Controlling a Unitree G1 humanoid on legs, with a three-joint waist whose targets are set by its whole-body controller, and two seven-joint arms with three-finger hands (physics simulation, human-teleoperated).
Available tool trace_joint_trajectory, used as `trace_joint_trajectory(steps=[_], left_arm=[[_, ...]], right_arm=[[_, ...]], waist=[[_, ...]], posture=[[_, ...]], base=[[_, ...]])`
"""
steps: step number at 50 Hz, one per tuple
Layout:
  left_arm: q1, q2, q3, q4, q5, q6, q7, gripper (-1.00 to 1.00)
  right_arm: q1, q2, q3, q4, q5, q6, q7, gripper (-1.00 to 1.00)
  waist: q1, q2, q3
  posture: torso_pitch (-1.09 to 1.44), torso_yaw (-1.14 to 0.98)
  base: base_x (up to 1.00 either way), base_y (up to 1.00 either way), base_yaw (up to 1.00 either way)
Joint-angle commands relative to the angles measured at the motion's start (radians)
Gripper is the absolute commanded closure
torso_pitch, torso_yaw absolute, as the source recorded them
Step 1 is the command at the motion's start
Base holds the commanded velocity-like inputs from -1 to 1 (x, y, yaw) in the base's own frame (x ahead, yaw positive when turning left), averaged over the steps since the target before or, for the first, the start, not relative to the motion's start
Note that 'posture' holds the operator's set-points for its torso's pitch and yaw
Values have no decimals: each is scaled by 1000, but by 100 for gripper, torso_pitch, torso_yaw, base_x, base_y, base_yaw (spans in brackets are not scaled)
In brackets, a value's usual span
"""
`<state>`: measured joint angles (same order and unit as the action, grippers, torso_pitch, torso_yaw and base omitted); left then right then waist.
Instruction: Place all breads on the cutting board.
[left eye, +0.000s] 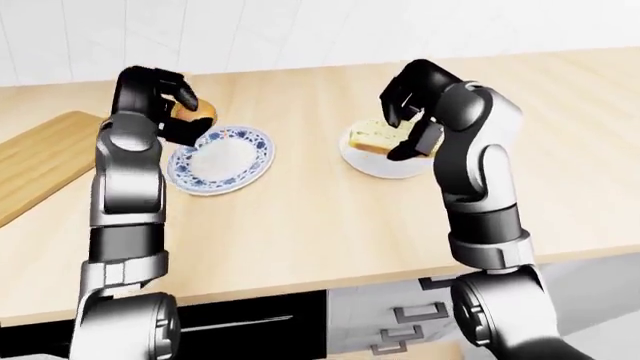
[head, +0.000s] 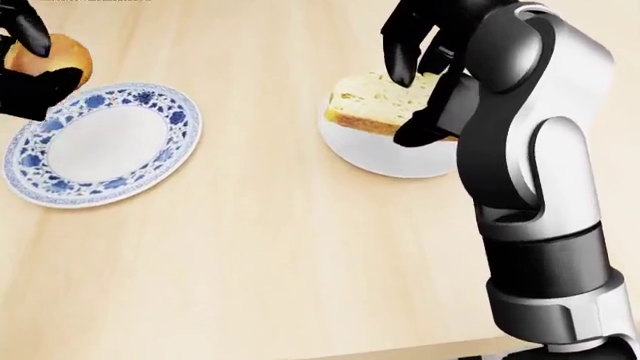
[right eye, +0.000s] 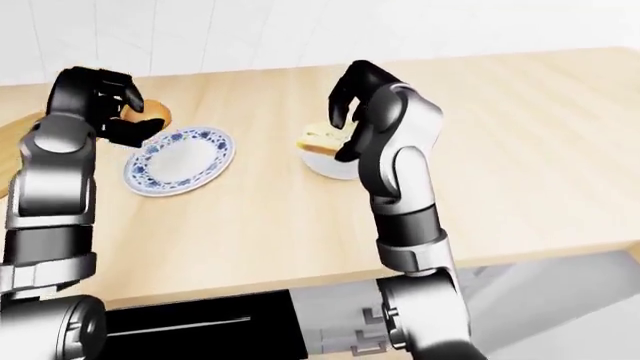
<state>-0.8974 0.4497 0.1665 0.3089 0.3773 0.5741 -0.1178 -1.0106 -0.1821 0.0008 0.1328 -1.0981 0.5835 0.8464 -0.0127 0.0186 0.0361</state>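
Nearest in the left-eye view, the bare table (left eye: 300, 225) runs below both arms. Beyond it, the left hand (left eye: 165, 105) has its fingers (head: 38, 82) clamped on the round bun (head: 66, 52), which hangs clear of the blue-patterned plate (head: 100, 142); that plate sits bare just below and to the right of those fingers in the head view. On the other side, the right hand (head: 420, 67) stands with its fingers apart about the bread slice (head: 375, 101), one fingertip low at the slice's right edge and the others above it; they grip it. The slice is held above the white plate (head: 370, 161), in that hand. Further to the left of the left hand's fingers, at the left edge of the left-eye view, lies the cutting board (left eye: 40, 161), with no bread on it.

The step in hand appears to be the bun's carry. The next move calls for swinging the left hand leftward over the board, lowering, then releasing. The slice is already held in the right hand's fingers.
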Motion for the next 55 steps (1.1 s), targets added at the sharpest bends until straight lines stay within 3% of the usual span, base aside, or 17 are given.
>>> trace_joint_trajectory(steps=[1, 7, 12, 20, 28, 31, 32, 34, 38, 41, 42, 45, 49, 51, 53, 54, 55], left_arm=[[-29, 19, 9, -127, 14, 46, -35, 100], [-6, 28, 16, -338, 45, 164, -124, 100], [2, 28, 15, -411, 67, 206, -161, 100], [-2, 15, 13, -425, 87, 209, -175, 100], [-2, 11, 14, -423, 94, 204, -178, 100], [-2, 10, 15, -422, 94, 203, -179, 100], [-2, 11, 15, -424, 95, 205, -180, 100], [-6, 13, 15, -424, 97, 207, -183, 100], [-13, 13, 15, -417, 97, 203, -182, 100], [-19, 13, 11, -418, 101, 209, -186, 100], [-21, 13, 11, -416, 101, 207, -186, 100], [-18, 11, 9, -424, 105, 210, -188, 100], [-19, 8, 8, -424, 107, 208, -190, 100], [-16, 7, 7, -430, 110, 211, -192, 100], [-15, 6, 8, -433, 112, 213, -193, 100], [-15, 5, 8, -434, 113, 213, -194, 100], [-15, 5, 8, -432, 113, 211, -193, 100]], right_arm=[[-44, -9, -9, -55, -13, 3, 1, 100], [-48, -19, -13, -106, -15, 31, 19, 100], [-48, -15, -14, -115, -22, 44, 16, 100], [-45, -10, -10, -117, -24, 44, 20, 100], [-42, -6, -9, -113, -26, 43, 14, 100], [-42, -5, -9, -111, -25, 41, 12, 100], [-43, -5, -9, -111, -25, 41, 11, 100], [-42, -9, -8, -108, -24, 29, 5, 100], [-49, -8, -14, -106, -17, 35, 3, 100], [-51, -9, -16, -103, -10, 36, -4, 100], [-50, -9, -18, -101, -5, 36, -8, 100], [-47, -11, -17, -99, 3, 37, -15, 100], [-44, -13, -16, -99, 6, 39, -19, 100], [-40, -13, -15, -104, 9, 40, -19, 100], [-38, -14, -16, -101, 15, 31, -30, 100], [-42, -14, -17, -98, 18, 31, -36, 100], [-40, -13, -16, -100, 19, 35, -35, 100]], waist=[[-1, 5, -35], [1, 5, -26], [8, 11, -58], [21, -39, -50], [45, 16, -44], [41, 105, -69], [49, 62, -54], [35, 55, 3], [2, -1, 21], [1, -99, 19], [-9, -68, 22], [-1, -64, -28], [-23, -10, -4], [-29, 36, -10], [-28, 143, -41], [11, 63, -15], [-12, 94, -16]], posture=[[0, 0], [0, 0], [0, 0], [0, 0], [0, 0], [0, 0], [0, 0], [0, 0], [0, 0], [0, 0], [0, 0], [0, 0], [0, 0], [0, 0], [0, 0], [0, 0], [0, 0]], base=[[0, 0, 0], [-1, 0, 0], [-33, 2, 0], [-67, 14, 0], [-73, 20, 0], [-70, 26, 0], [-12, 27, 0], [0, 27, 0], [0, 57, 0], [3, 100, 0], [2, 100, 0], [3, 98, 0], [11, 93, 0], [16, 93, 0], [16, 93, 0], [16, 0, 100], [16, 0, 100]])
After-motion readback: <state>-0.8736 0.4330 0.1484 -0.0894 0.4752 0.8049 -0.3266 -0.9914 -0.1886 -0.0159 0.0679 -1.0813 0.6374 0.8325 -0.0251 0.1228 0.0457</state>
